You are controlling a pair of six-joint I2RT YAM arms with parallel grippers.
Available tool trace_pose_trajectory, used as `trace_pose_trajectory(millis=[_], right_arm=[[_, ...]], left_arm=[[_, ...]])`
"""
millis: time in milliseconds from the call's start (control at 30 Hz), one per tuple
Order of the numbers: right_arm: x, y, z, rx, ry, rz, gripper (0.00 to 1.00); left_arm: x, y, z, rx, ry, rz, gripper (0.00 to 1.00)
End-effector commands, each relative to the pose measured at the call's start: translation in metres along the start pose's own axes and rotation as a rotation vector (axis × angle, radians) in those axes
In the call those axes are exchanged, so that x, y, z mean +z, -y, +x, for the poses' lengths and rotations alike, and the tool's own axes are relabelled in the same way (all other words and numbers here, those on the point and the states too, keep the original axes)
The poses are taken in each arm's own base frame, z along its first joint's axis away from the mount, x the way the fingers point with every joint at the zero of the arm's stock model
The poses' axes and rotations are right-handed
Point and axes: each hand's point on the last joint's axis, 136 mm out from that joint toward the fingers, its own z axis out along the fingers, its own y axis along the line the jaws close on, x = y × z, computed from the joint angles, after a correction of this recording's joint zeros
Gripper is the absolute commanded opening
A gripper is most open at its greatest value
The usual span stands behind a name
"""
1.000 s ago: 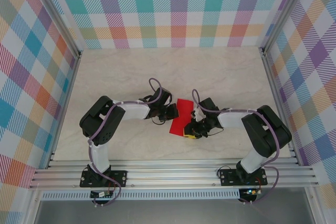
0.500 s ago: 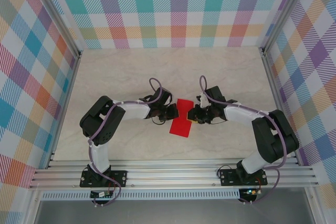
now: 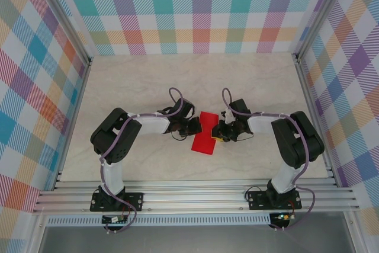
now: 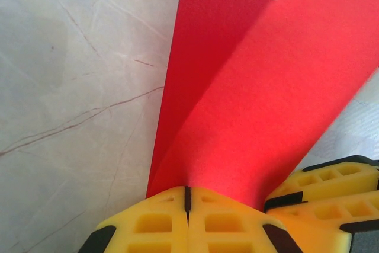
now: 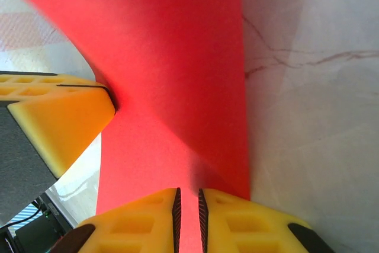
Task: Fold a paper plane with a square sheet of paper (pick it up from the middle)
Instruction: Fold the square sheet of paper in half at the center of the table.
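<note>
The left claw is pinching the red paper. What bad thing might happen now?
1. The left gripper clamps the paper, and the right gripper is part open over it. If the left one pulls too hard, the paper might tear.
2. The paper lifts and twists between them, so it may crease in the wrong place.
3. The grippers are very close together and might bump.

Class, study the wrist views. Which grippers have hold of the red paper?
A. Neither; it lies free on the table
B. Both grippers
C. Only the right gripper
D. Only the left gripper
D: in the left wrist view the left gripper is shut with the red paper rising from its fingertips. In the right wrist view the right gripper is part open and does not pinch the sheet.
</note>
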Motion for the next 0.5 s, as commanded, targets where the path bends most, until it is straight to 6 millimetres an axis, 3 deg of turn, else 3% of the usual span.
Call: trace_pose_trajectory(millis=[0,200,300,467], right_arm=[[-0.005,-0.007,-0.005,-0.034,0.014,-0.015,0.19],[-0.027,-0.036,-0.028,-0.094,0.087,-0.063,0.2],[-0.022,-0.034,-0.037,-0.095,0.091,-0.07,0.2],[-0.008,-0.007,-0.039,-0.041,0.078,-0.042,0.2]], left_arm=[[0.018,-0.059,0.041,-0.046,-0.126,-0.194,0.0],[0.019,-0.06,0.042,-0.045,-0.132,-0.195,0.0],[0.019,-0.06,0.042,-0.045,-0.133,-0.194,0.0],[0.019,-0.059,0.042,-0.042,-0.133,-0.194,0.0]])
